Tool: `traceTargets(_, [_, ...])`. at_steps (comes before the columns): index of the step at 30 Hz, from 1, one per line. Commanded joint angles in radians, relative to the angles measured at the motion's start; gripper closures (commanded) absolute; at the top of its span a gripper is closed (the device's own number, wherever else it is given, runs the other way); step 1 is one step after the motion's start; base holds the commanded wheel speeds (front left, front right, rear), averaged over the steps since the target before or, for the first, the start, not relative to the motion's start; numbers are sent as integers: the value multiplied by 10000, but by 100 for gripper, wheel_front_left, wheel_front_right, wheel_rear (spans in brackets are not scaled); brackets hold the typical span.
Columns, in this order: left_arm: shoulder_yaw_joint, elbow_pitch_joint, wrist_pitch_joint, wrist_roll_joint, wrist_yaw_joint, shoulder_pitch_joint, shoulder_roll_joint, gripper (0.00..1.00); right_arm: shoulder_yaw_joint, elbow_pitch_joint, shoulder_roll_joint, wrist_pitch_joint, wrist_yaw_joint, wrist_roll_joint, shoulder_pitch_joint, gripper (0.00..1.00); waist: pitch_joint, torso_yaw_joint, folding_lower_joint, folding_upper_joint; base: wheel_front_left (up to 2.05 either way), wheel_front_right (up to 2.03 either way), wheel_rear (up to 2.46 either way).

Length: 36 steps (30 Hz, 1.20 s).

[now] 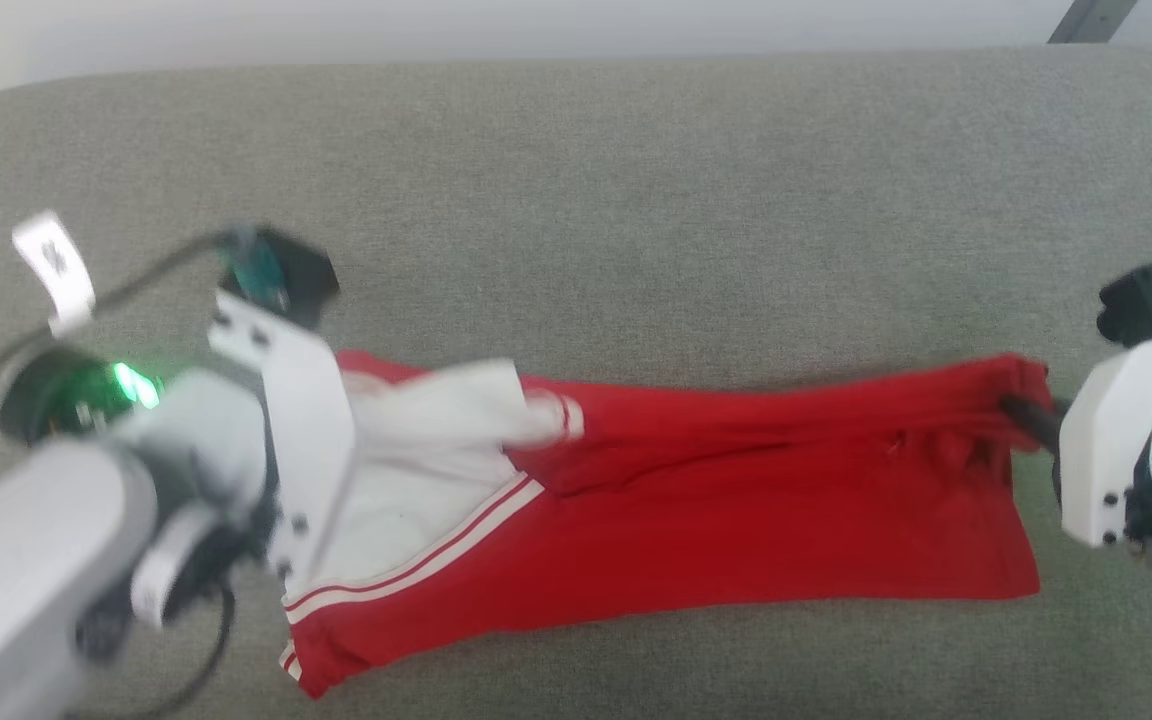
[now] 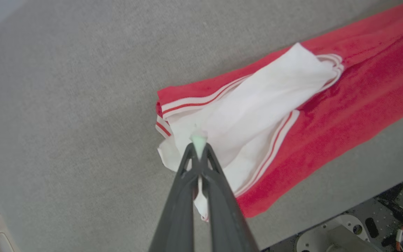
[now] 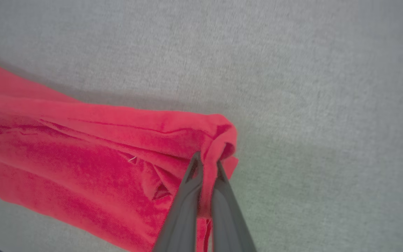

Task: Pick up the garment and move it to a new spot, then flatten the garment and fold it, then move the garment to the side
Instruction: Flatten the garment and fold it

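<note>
The garment (image 1: 696, 520) stretches in a long band over the grey fabric surface (image 1: 576, 200), white sleeve end toward the robot's left and red body toward its right. The left gripper (image 2: 198, 148) has its fingers (image 2: 182, 189) pinched tight on the white sleeve end, with a fold of white cloth caught between them. The right gripper (image 3: 206, 164) has its fingers (image 3: 187, 199) clamped on the bunched red corner at the opposite end.
</note>
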Motion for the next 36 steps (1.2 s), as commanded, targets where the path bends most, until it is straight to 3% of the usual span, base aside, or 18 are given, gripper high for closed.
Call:
traceTargets(1, [-34,-332,16,-114,235,348,75,100,-157,-57,168,136,1,-70,290,100,-19,14,0,0,0,0,0])
traceTargets(6, [-271,-910,-179,-267,811,1446,198,100,-549,-100,692,494,1,-221,991,100,-11,60,0,0,0,0,0])
traceTargets(11, [-369,-167,-856,-545,612,2124,-217,100,-558,450,1079,448,1,-295,1125,100,-108,72,0,0,0,0,0])
traceTargets(12, [-346,85,-1014,-640,552,2222,-340,81,-532,545,1166,404,1,-284,1093,84,-148,68,0,0,0,0,0])
traceTargets(13, [-331,292,-1168,-732,471,2332,-459,65,-511,628,1214,390,1,-314,1074,54,-206,73,0,0,0,0,0])
traceTargets(14, [-294,483,-1334,-835,379,2419,-549,35,-475,705,1230,360,3,-344,1069,4,-257,72,0,0,0,0,0])
traceTargets(15, [-294,483,-1334,-835,379,2419,-549,35,-475,705,1230,360,3,-344,1069,4,-257,72,0,0,0,0,0])
traceTargets(16, [-222,661,-1520,-881,320,2480,-618,2,-432,770,1253,332,1,-361,1063,0,-320,73,0,0,0,0,0])
traceTargets(17, [-168,838,-1699,-886,271,2544,-677,0,-405,783,1259,277,3,-389,1048,0,-369,77,0,0,0,0,0])
traceTargets(27, [538,1156,-3154,-1230,29,3122,-729,0,-587,502,1000,60,1,-256,1327,0,-1001,282,0,0,0,0,0])
traceTargets(36, [1479,1299,-5510,-970,-190,3870,-503,0,-1372,120,932,365,1,-285,1689,0,-1312,515,0,0,0,0,0])
